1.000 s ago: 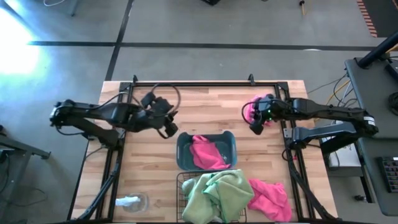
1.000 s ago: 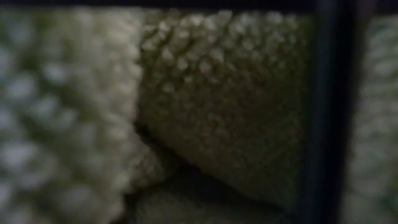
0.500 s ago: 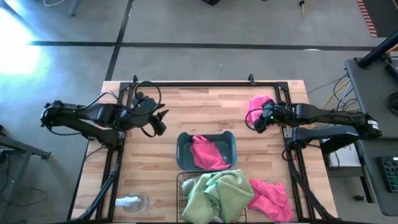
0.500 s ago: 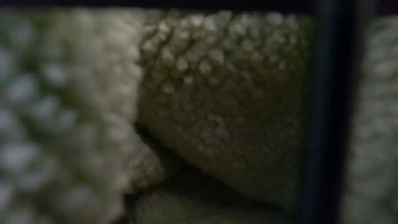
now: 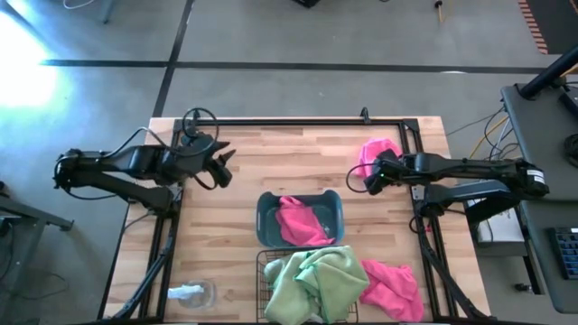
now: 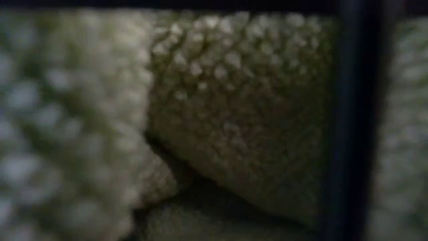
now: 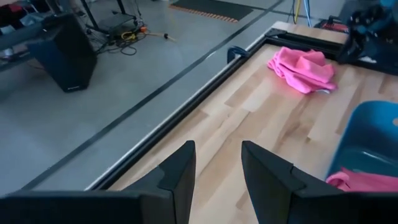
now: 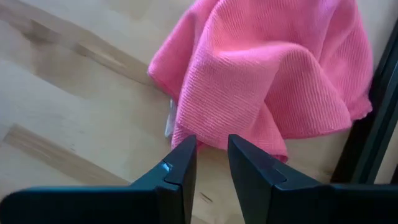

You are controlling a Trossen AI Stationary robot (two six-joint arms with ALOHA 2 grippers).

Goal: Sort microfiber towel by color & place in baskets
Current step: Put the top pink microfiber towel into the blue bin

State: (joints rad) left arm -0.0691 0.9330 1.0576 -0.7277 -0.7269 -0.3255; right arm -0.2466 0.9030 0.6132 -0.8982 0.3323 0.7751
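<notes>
One pink towel [image 5: 380, 151] [image 8: 267, 74] lies bunched on the table by the far right rail. My right gripper [image 5: 368, 179] [image 8: 211, 155] hovers at this towel's edge, fingers a narrow gap apart; I cannot tell whether they touch it. A second pink towel [image 5: 301, 222] lies in the blue-grey bin [image 5: 264, 215]. Sage green towels [image 5: 314, 278] fill the black wire basket [image 5: 262, 264] and spill over its rim. A third pink towel [image 5: 394, 285] lies on the table against the basket's right side. My left gripper [image 5: 223, 165] [image 7: 217, 168] is open at the table's far left, holding nothing.
A small white-and-clear object [image 5: 191, 293] sits at the near left corner. Black frame rails [image 5: 298, 121] run along the far edge and both sides. The low view is filled by green towel [image 6: 234, 114] behind a basket wire [image 6: 353, 120]. Bare wood [image 5: 289, 162] lies between the arms.
My left gripper has drawn back from beside the bin toward the table's far left corner. The pink towel at my right gripper, partly hidden by it a second ago, still lies on the table by the far right rail.
</notes>
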